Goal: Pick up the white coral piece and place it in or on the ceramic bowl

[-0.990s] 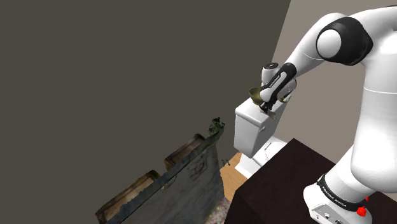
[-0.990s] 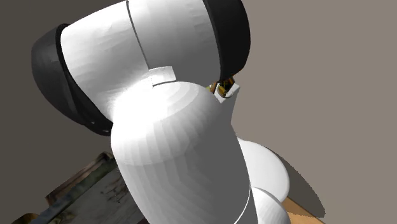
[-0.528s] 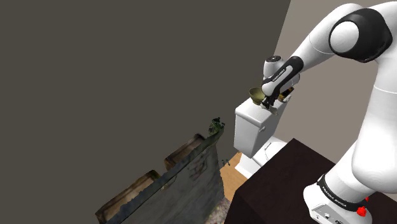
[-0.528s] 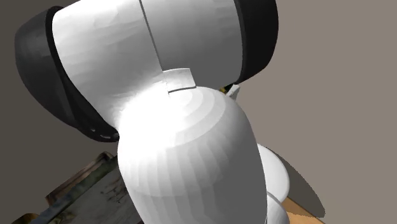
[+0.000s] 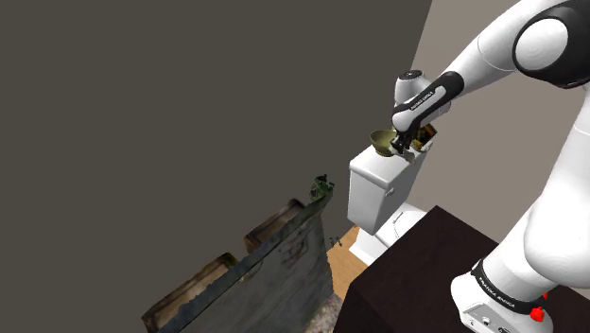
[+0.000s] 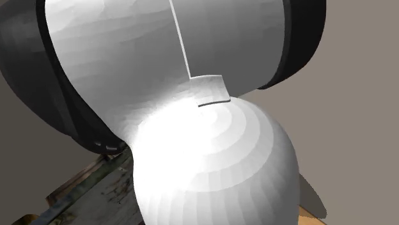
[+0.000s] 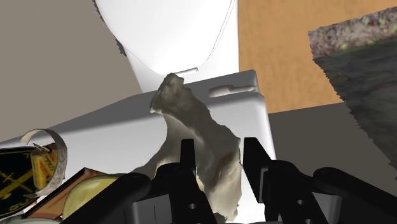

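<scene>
Coral piece (image 7: 191, 121): off-white, lumpy, clamped at its thick end between the two black fingers (image 7: 186, 159) of the gripper (image 7: 219, 145). Long axis roughly in line with the fingers. Narrow tip pointing out past the jaws toward the rounded white pan of the toilet (image 5: 373, 194), leaning slightly to one side. Held over the white tank lid (image 7: 114, 121); cannot tell whether touching it.

White arm (image 6: 211, 160) with dark joints, very close in the second exterior view. In the shoulder view, reaching up and left from the dark brown stand (image 5: 425, 274) to just above the tank.

Weathered stone-like block (image 5: 265, 274), well below the jaws toward the shoulder view's lower left, with a small green object (image 5: 321, 187) on its top corner. Orange floor (image 7: 273, 57) beyond the jaws, past the tank.

Olive-brown bowl (image 5: 382, 142) on the tank lid, just beside the jaws on the shoulder view's left. Small brown-orange clutter (image 5: 428, 140) just beside the jaws on the other side. Near one finger in the wrist view, a pale curved rim (image 7: 56, 149) around a dark, yellow-patterned face, too cropped to identify.
</scene>
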Motion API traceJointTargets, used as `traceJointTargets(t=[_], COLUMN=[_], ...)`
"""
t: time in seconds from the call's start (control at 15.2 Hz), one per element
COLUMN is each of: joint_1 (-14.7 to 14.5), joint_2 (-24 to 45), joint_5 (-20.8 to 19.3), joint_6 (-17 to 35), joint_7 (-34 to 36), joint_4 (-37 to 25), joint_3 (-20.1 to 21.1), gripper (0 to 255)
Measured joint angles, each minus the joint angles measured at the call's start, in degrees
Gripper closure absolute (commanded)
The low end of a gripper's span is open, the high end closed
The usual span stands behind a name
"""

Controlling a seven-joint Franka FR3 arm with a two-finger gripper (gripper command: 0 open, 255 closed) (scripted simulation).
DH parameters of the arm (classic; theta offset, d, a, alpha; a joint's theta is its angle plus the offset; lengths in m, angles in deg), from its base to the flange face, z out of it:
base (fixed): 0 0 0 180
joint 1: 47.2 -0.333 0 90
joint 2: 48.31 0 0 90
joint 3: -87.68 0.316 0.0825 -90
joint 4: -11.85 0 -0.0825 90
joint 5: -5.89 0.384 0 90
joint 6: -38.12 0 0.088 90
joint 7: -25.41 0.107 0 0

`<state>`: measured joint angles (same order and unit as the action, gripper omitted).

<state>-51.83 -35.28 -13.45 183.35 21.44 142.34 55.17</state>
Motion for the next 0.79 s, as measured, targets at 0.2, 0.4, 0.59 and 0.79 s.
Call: traceJointTargets(t=[0.2,0.4,0.59,0.79], joint_1=[-0.31,-0.76,-1.11,-1.32], joint_2=[-2.01,-4.01,-5.94,-7.6], joint_5=[-0.66,-1.31,-1.89,-2.34], joint_6=[-2.18,-4.59,-7.01,-9.22], joint_7=[-0.21,-0.15,-0.23,-0.45], joint_4=[-0.37,-0.89,-1.53,-2.24], joint_3=[-0.35,-0.53,-0.64,-0.72], gripper=[255,255,255,255])
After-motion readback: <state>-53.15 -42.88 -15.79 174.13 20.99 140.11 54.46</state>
